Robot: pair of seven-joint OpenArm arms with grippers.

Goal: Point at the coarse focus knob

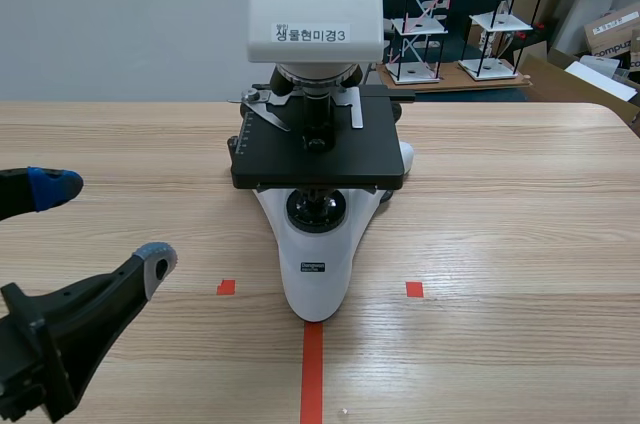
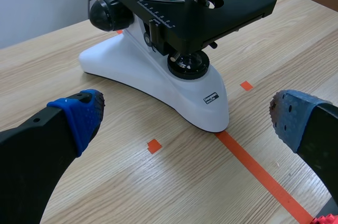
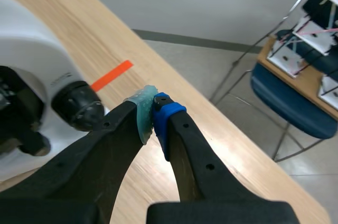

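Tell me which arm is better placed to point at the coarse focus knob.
Right, likely. The right tool is shut like a pointer, tips close beside the black focus knob. The left tool is open, well short of the microscope.

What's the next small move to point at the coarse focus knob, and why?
Probably ease the right end effector sideways toward the black focus knob on the side of the microscope. It is shut to a point, and the tip sits beside the knob with a gap between them.
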